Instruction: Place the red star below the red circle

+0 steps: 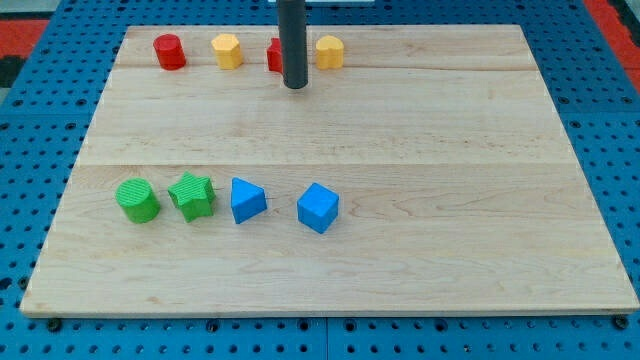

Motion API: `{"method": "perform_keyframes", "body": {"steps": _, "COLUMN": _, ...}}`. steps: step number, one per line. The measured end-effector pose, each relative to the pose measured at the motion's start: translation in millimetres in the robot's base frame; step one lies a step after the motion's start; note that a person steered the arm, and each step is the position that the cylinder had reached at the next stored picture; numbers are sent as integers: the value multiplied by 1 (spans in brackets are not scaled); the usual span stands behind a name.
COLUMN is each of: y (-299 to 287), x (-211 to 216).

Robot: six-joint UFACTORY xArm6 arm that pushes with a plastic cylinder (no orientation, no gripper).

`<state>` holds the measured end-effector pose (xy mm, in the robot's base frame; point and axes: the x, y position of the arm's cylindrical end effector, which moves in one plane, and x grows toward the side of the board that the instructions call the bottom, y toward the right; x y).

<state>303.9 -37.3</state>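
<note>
The red circle [169, 51] stands near the board's top left. The red star [273, 55] sits in the top row, mostly hidden behind my rod, so only its left edge shows. My tip [294, 86] rests just below and right of the red star, close to it; I cannot tell if they touch. The red star lies well to the right of the red circle, with a yellow block between them.
A yellow hexagon [228, 50] sits between the red circle and the star; a yellow block [330, 51] is right of the rod. Lower left hold a green circle [137, 200], green star [192, 196], blue triangle [246, 200] and blue cube [318, 207].
</note>
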Motion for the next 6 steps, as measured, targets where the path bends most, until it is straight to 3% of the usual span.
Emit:
{"method": "perform_keyframes", "body": {"steps": 1, "y": -3, "x": -6}}
{"method": "perform_keyframes", "body": {"steps": 5, "y": 13, "x": -96}}
{"method": "perform_keyframes", "body": {"steps": 6, "y": -18, "x": -109}}
